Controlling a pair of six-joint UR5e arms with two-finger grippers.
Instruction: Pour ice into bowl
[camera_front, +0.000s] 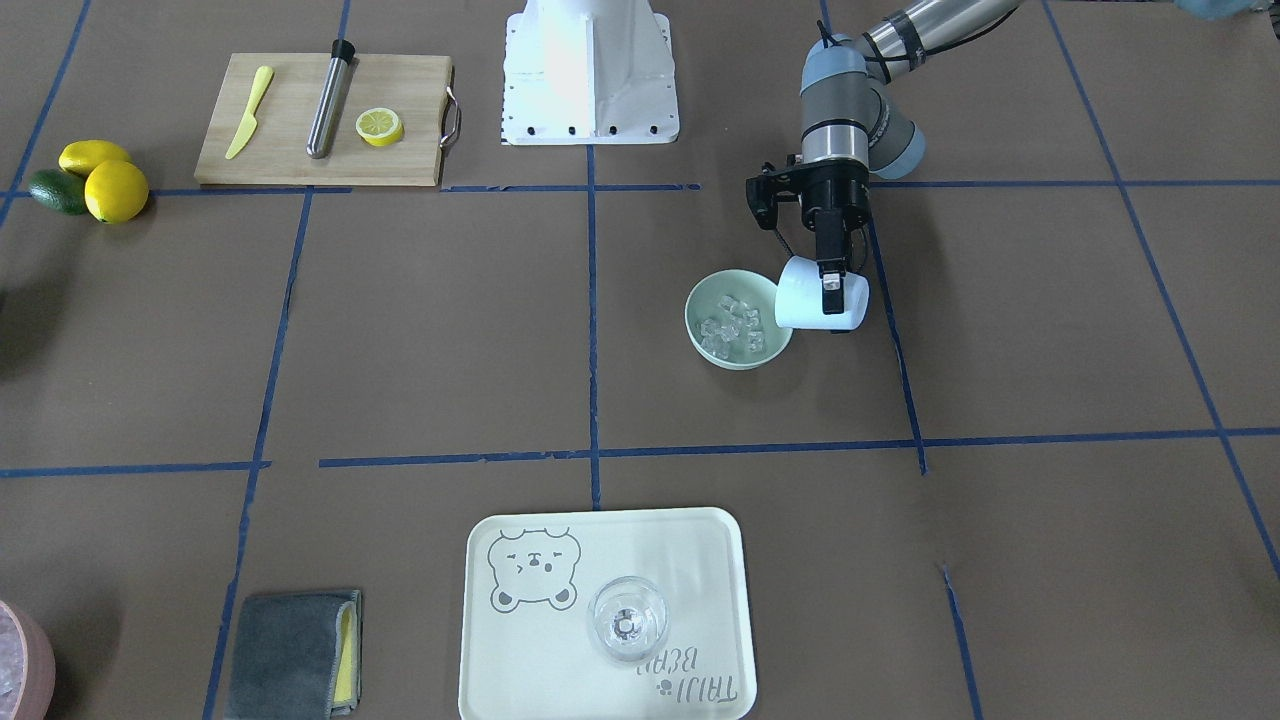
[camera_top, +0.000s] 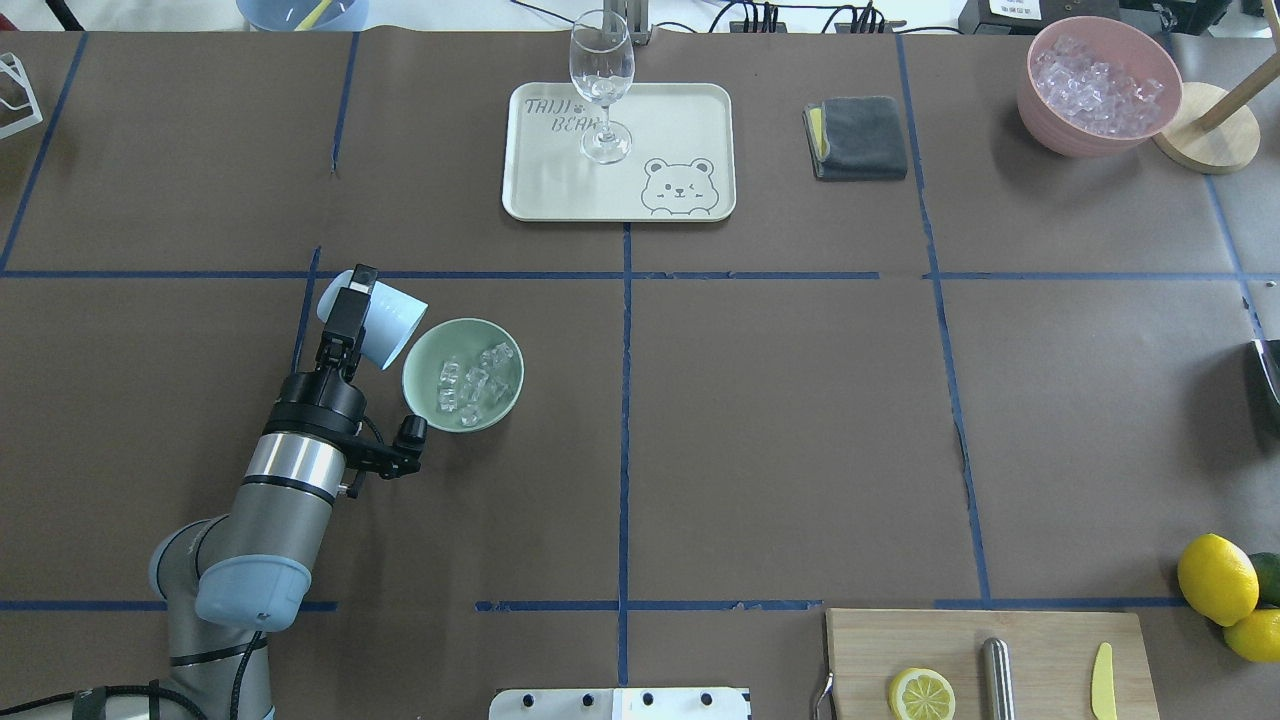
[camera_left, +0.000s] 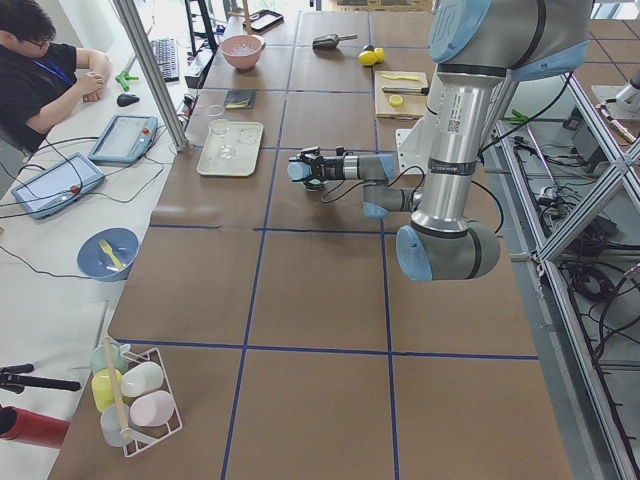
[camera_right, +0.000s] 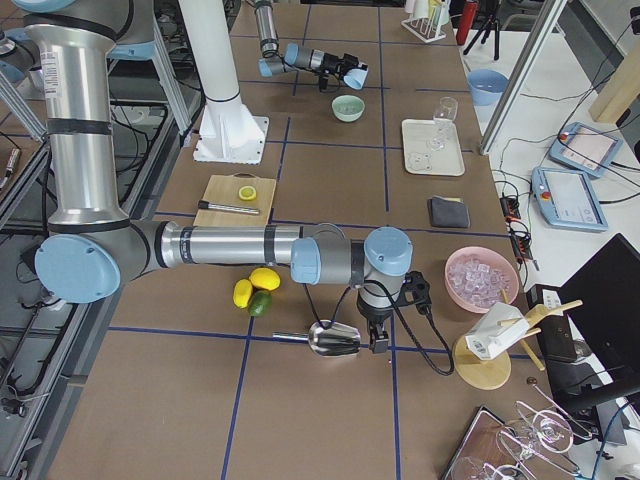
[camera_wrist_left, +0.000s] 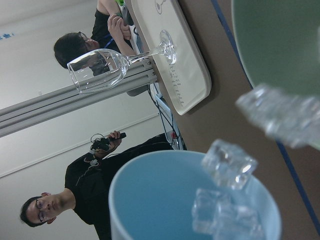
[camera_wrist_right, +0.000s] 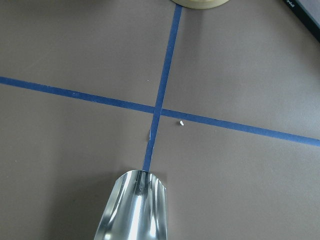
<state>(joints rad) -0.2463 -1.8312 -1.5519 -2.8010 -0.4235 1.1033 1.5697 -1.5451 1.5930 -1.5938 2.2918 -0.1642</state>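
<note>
left gripper (camera_front: 830, 295): fingers clenched on the wall of the light blue cup (camera_front: 803, 300), which is tipped on its side.
cup mouth: faces the bowl (camera_top: 424, 372), just beside and above its rim.
ice (camera_top: 470, 385): most cubes lie in the mint-green bowl; your left wrist view shows a few at the cup's lip (camera_wrist_left: 227, 162).
step: you look mid-pour, near its end.
next move: likely tip a little further over the bowl's middle so the last cubes slide in, not onto the table.
right gripper (camera_right: 378, 332): i cannot tell the fingers' state; a metal scoop (camera_right: 335, 340) sits at them, well apart from the bowl.
</note>
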